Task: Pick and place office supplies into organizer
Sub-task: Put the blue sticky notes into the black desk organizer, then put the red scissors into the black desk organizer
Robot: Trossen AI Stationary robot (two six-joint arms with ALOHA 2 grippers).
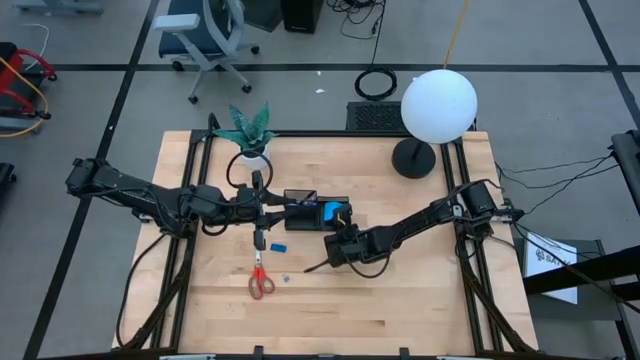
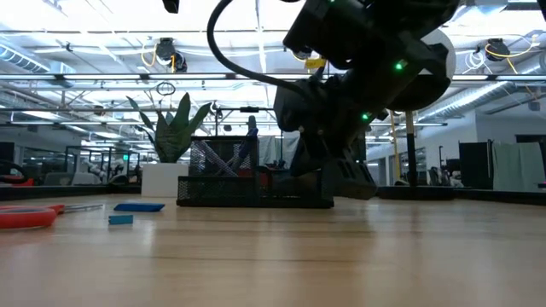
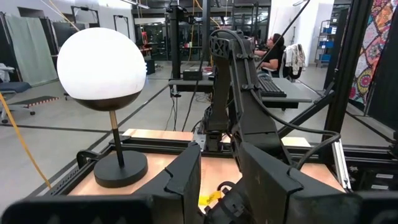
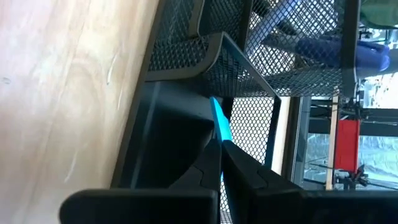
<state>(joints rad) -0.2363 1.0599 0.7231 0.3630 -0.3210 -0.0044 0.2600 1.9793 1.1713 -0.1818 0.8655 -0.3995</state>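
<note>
Black wire-mesh organizer (image 1: 316,213) mid-table, rectangular, one section walled higher; in low view mesh walls with slim pens (image 2: 223,159) leaning inside the tall part. Bright blue note pad (image 1: 332,210) seen inside it from above.

Right gripper (image 4: 219,163) low over organizer's open end section, fingers pinched tight on a thin bright blue strip (image 4: 219,122), flat and sharp-edged; exact item hard to tell. Mesh wall right ahead of fingertips, smooth pale wood grain to one side.

Left gripper (image 1: 262,210) hovering just off organizer's other end, fingers (image 3: 186,174) partly apart; nothing visible between them in wrist view, held item cannot tell.

Below left gripper on table: red-handled scissors (image 1: 260,280), looped plastic handles, blades pointing toward gripper. Flat blue piece (image 1: 278,244) between scissors and organizer, tiny blue block (image 1: 285,278) just beside scissors. In low view red handles (image 2: 26,215) at edge, flat blue piece (image 2: 138,206) and small block (image 2: 120,220) lying on wood.

Beyond right gripper: lamp (image 1: 438,105), matte white globe on thin stem, round black base. Beyond left gripper: spiky green plant (image 1: 249,126) in white pot. Table (image 1: 400,310) light butcher-block wood, black rails.
</note>
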